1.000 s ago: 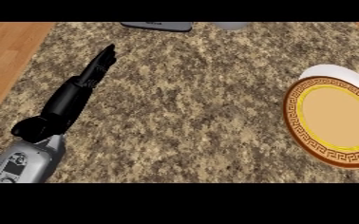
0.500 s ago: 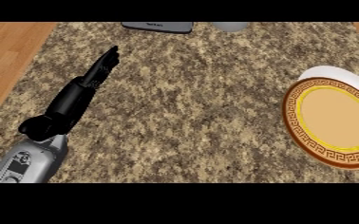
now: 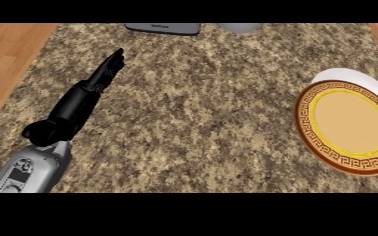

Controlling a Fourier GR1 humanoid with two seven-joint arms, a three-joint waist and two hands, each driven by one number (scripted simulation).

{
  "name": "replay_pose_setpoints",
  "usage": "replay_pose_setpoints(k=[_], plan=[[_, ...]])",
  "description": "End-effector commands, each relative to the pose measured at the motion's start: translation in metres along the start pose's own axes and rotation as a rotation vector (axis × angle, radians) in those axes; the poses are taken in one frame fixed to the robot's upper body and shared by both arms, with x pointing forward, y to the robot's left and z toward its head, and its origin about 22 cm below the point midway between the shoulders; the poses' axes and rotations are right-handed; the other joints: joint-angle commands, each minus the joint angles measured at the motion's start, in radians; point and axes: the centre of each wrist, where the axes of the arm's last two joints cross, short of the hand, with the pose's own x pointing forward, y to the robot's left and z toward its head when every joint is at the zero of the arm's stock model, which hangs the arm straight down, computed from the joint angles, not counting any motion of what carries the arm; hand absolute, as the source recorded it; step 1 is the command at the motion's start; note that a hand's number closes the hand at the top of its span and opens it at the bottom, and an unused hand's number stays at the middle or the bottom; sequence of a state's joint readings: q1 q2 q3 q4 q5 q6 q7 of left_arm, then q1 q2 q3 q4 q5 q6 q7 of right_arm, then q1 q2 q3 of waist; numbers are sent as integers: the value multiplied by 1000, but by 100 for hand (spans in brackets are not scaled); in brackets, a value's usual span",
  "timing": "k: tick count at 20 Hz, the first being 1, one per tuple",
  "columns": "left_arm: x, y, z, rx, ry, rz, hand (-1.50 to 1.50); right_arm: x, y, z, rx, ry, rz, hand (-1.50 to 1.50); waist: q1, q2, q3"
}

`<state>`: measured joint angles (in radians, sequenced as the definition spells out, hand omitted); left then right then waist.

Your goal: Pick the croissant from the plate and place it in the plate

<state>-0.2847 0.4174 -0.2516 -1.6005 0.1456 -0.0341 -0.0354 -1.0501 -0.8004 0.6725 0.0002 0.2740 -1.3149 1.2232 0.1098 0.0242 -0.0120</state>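
Note:
My left hand (image 3: 81,100) lies over the granite counter at the view's left, fingers straight and pointing up and to the right, holding nothing. A round plate (image 3: 341,126) with a brown patterned rim and a tan middle sits at the right edge, and nothing lies on it. Behind it peeks the rim of a white plate (image 3: 341,74). No croissant shows anywhere. My right hand is out of view.
A flat grey object (image 3: 164,28) and a pale round object (image 3: 239,27) sit at the counter's far edge. A wooden surface (image 3: 18,50) borders the counter on the left.
My left hand has stayed in about the same place and its fingertips are no further up the counter. The plates have not moved.

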Motion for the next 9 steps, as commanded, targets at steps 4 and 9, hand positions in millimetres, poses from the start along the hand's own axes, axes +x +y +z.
replay_pose_setpoints(k=[4, 9], plan=[[2, 4, -4, 17, -5, -19, 0, -7, 7, 43, 38, 152, -147, -150, -19, -2, -3], [-3, 4, -4, 33, 13, -9, 0, -7, 9, 68, 87, 144, -144, -150, -20, 4, -4]])
